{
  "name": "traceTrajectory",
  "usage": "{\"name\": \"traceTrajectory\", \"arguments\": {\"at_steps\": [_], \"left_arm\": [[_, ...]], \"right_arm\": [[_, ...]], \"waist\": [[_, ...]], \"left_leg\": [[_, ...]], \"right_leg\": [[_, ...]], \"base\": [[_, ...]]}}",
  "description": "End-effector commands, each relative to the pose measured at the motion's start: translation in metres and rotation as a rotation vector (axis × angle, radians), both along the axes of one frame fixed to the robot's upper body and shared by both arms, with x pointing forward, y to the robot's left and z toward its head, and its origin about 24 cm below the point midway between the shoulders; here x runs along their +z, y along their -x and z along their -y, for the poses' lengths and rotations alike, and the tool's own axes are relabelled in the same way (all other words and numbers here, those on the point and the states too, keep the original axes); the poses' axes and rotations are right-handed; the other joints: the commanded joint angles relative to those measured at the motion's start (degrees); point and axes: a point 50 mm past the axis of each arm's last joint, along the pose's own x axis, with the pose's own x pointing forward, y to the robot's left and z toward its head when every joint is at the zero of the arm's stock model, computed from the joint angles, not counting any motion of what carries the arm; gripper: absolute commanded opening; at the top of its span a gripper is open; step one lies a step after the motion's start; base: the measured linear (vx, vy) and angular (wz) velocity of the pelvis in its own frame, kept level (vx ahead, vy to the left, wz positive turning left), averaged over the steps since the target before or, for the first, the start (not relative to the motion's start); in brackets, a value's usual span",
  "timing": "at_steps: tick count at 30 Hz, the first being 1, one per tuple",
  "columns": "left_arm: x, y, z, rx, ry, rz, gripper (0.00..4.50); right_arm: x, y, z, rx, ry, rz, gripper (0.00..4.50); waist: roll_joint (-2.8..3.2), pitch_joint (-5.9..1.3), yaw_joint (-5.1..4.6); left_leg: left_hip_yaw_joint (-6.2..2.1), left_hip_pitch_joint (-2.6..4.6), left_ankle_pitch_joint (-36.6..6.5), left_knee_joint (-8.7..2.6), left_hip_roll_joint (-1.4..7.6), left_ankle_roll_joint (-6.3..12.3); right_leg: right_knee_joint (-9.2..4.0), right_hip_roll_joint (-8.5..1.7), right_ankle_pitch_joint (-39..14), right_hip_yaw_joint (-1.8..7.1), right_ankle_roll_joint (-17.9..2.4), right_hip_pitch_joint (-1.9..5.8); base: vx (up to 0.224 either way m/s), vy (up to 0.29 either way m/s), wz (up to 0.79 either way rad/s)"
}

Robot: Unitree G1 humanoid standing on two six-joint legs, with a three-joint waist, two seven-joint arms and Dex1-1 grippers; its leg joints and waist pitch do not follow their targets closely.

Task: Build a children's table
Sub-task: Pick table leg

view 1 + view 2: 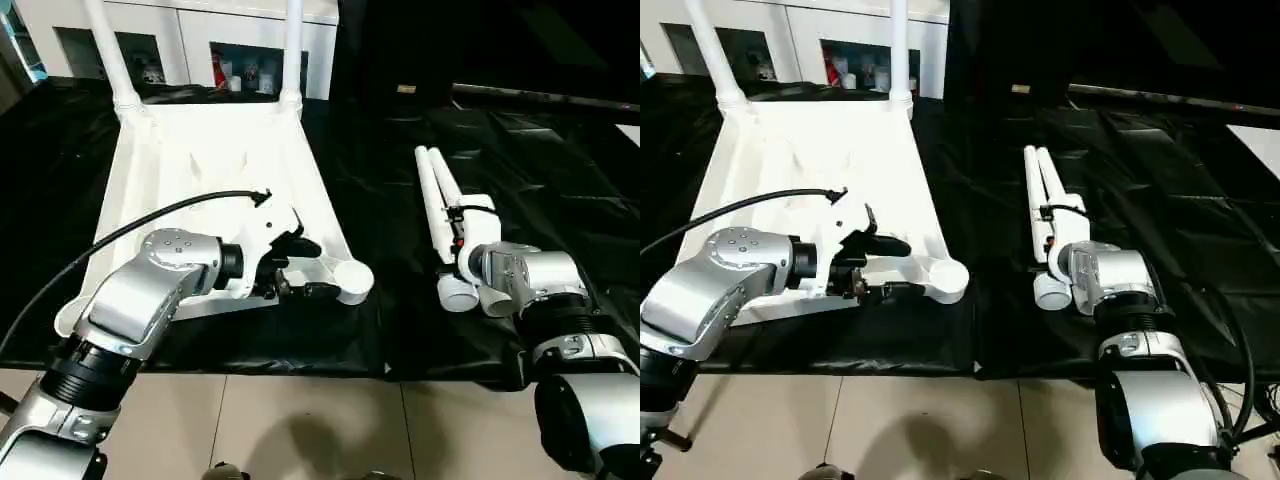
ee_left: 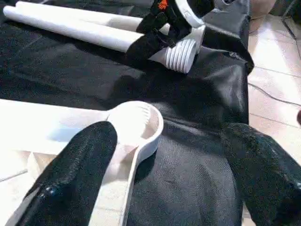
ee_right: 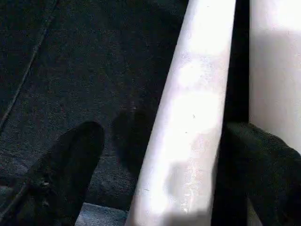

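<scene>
The white tabletop [image 1: 200,150] lies underside up on a black sheet. Two white legs [image 1: 293,50] stand upright in its far corner sockets. My left gripper [image 1: 312,268] hovers open beside the near right corner socket [image 1: 352,281], which is empty; in the left wrist view that socket [image 2: 136,120] sits beyond my spread fingers [image 2: 80,165]. Two more legs [image 1: 440,200] lie side by side on the sheet at the right. My right gripper [image 3: 164,165] is open over their thick ends, one finger [image 3: 70,165] on each side of one leg [image 3: 188,117].
A white cabinet [image 1: 200,40] with glass doors stands behind the tabletop. The black sheet [image 1: 560,170] covers the work table to the right of the legs. Beige tiles [image 1: 300,420] begin just in front of the sheet's near edge.
</scene>
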Motion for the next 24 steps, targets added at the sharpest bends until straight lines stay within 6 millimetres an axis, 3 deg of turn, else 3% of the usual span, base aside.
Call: {"name": "traceTrajectory", "arguments": {"at_steps": [1,16,18,24], "left_arm": [[0.001,0.002,0.003,-0.014,-0.012,0.008,4.49],[0.001,0.003,0.001,-0.035,-0.039,0.012,4.5],[0.002,0.003,0.001,-0.042,-0.044,0.012,4.5],[0.003,0.001,-0.001,-0.049,-0.068,0.021,4.5]], "right_arm": [[-0.003,0.001,0.003,-0.002,0.007,-0.023,4.5],[-0.011,0.001,0.009,-0.03,-0.025,-0.081,3.3],[-0.01,0.0,0.01,-0.027,-0.021,-0.09,2.98],[-0.004,-0.002,0.014,-0.025,0.027,-0.137,2.72]], "waist": [[0.26,-4.37,0.12],[0.02,-4.24,-0.08],[0.08,-4.26,-0.02],[0.0,-4.39,-0.08]], "left_leg": [[-0.27,0.61,-7.7,-3.11,1.01,-2.31],[-0.28,0.61,-9.9,-3.02,1.03,-2.69],[-0.28,0.58,-9.7,-2.98,1.04,-2.7],[-0.28,0.45,-8.7,-2.91,1.04,-2.47]], "right_leg": [[-4.2,-3.74,-6.7,2.94,-10.4,3.13],[-4.5,-3.75,-11.0,2.87,-9.7,2.79],[-4.46,-3.78,-10.9,2.89,-9.7,2.79],[-4.16,-3.75,-9.2,2.85,-10.4,2.87]], "base": [[0.0,0.0,0.0],[0.0,0.0,0.0],[0.0,0.0,0.0],[0.0,0.0,0.0]]}}
